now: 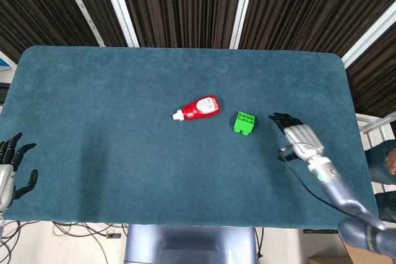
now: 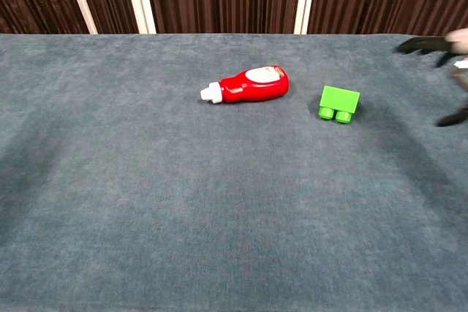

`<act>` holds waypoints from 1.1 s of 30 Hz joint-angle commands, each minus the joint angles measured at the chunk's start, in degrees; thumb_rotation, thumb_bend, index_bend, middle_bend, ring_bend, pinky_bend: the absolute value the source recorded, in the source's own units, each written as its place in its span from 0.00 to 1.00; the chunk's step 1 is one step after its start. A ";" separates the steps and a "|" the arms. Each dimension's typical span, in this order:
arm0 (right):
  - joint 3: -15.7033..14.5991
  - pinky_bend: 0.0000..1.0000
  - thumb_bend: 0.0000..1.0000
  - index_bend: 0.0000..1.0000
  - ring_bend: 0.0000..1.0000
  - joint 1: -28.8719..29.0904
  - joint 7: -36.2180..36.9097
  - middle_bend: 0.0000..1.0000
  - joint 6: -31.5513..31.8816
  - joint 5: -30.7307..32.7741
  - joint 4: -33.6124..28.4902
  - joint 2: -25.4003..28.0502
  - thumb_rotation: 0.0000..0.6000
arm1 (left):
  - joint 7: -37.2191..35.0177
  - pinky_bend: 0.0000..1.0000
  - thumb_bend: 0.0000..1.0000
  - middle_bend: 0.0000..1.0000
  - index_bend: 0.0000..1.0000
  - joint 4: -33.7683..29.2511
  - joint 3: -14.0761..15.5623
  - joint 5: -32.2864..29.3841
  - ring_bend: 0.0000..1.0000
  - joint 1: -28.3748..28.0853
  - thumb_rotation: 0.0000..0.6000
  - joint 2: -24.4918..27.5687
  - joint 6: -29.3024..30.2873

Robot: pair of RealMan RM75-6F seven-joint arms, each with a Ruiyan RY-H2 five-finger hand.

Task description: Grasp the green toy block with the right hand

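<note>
The green toy block (image 1: 245, 122) lies near the middle of the blue table, also seen in the chest view as the green block (image 2: 339, 102). My right hand (image 1: 298, 136) hovers just right of it, fingers spread, holding nothing; a small gap separates them. Only the dark fingertips of this right hand (image 2: 442, 52) show at the chest view's right edge. My left hand (image 1: 11, 169) stays open at the table's near left corner, far from the block.
A red squeeze bottle (image 1: 199, 108) with a white cap lies on its side just left of the block, also visible as the bottle (image 2: 251, 85) in the chest view. The blue table (image 1: 124, 128) ends at a front edge near both arms.
</note>
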 commanded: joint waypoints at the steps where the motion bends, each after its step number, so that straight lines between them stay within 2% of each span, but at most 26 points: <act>1: 2.60 0.17 0.13 0.08 0.10 5.87 -3.34 0.09 -5.50 5.08 5.25 -6.28 1.00 | 0.01 0.00 0.45 0.00 0.19 -0.03 -0.08 -0.27 0.00 -0.04 1.00 0.10 -0.18; 6: 3.62 0.17 0.13 0.08 0.10 11.38 -6.58 0.10 -10.21 10.56 12.65 -13.44 1.00 | -0.21 0.00 0.45 0.00 0.19 -0.17 -0.36 -1.11 0.00 -0.24 1.00 0.32 -0.79; 8: 3.66 0.17 0.13 0.08 0.10 13.98 -9.29 0.10 -10.77 11.28 17.68 -17.16 1.00 | -0.44 0.00 0.45 0.00 0.19 -0.30 -0.46 -1.48 0.00 -0.32 1.00 0.48 -1.10; 11: 3.92 0.17 0.13 0.08 0.10 15.56 -10.00 0.10 -11.70 13.19 20.92 -19.79 1.00 | -0.62 0.00 0.45 0.00 0.19 -0.51 -0.53 -1.76 0.00 -0.39 1.00 0.62 -1.36; 17: 3.58 0.17 0.17 0.09 0.14 17.25 -10.52 0.15 -11.99 13.83 24.65 -22.52 1.00 | -0.54 0.00 0.45 0.00 0.19 -0.74 -0.49 -2.05 0.00 -0.46 1.00 0.76 -1.70; 22: 3.43 0.18 0.26 0.14 0.20 17.89 -10.03 0.22 -11.88 13.85 27.35 -24.16 1.00 | -0.78 0.00 0.45 0.00 0.19 -0.87 -0.58 -2.26 0.00 -0.48 1.00 0.88 -1.79; 33: 1.51 0.20 0.31 0.18 0.21 17.95 -13.33 0.24 -12.24 14.22 27.66 -22.59 1.00 | -0.88 0.00 0.45 0.00 0.19 -1.18 -0.46 -2.68 0.00 -0.58 1.00 1.13 -2.40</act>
